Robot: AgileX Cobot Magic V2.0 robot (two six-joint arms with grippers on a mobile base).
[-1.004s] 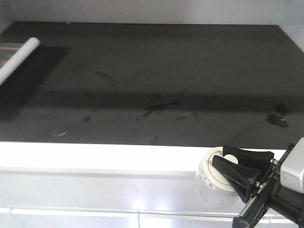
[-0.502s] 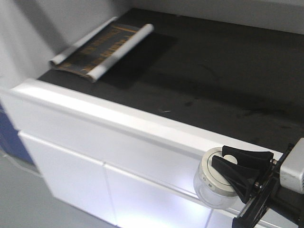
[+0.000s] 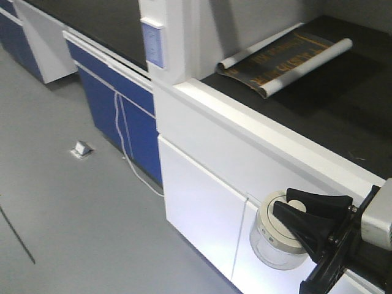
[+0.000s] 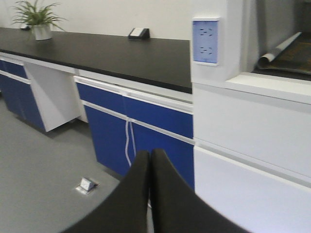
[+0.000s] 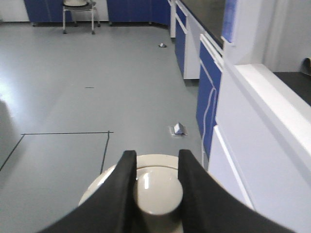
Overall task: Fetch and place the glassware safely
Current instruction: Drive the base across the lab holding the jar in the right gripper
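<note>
Where the right gripper (image 3: 283, 202) clamps its lid knob, the glass jar (image 3: 269, 244) hangs midair. The left gripper (image 4: 149, 156) is pinched together.

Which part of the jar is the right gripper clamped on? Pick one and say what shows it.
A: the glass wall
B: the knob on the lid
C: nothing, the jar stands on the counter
B: in the right wrist view the right gripper has its fingers on either side of the knob, and the jar hangs in the air in front of the white cabinet.

A laboratory: long black-topped bench (image 4: 121, 53) over blue cabinets (image 4: 112, 141), grey floor (image 5: 97, 73)
</note>
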